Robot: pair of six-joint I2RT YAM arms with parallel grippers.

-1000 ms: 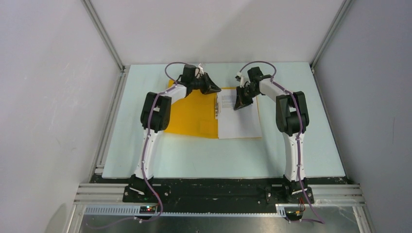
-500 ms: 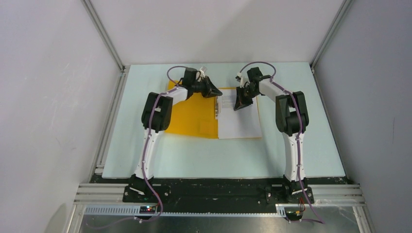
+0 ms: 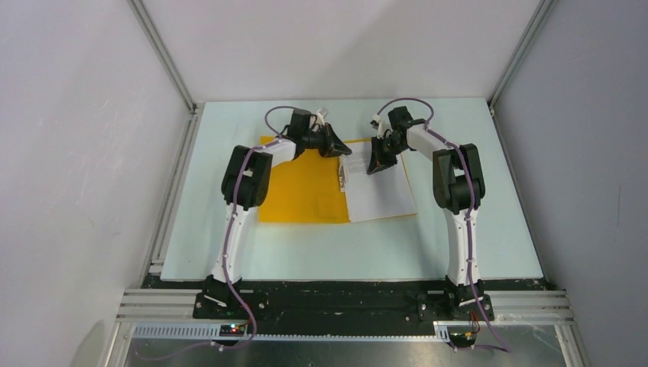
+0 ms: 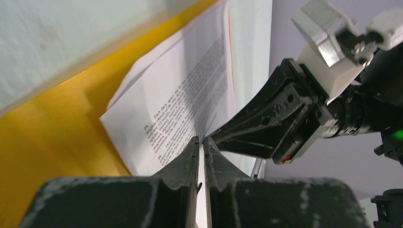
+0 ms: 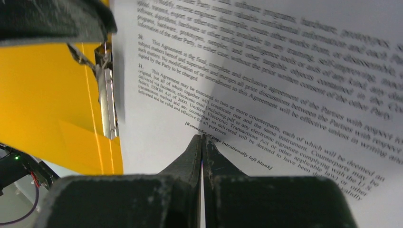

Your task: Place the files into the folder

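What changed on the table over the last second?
The left gripper slid slightly nearer the front. The files skewed, their near end swinging right, and the folder shifted a little nearer. The right gripper stayed on the files. Both grippers stayed shut; nothing was released.

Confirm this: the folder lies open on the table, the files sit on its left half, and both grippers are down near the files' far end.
One thing is wrong: the files lie on the right half of the folder, not the left, as the top external view shows. The folder is open, and the left gripper and right gripper are down near the files' far end.
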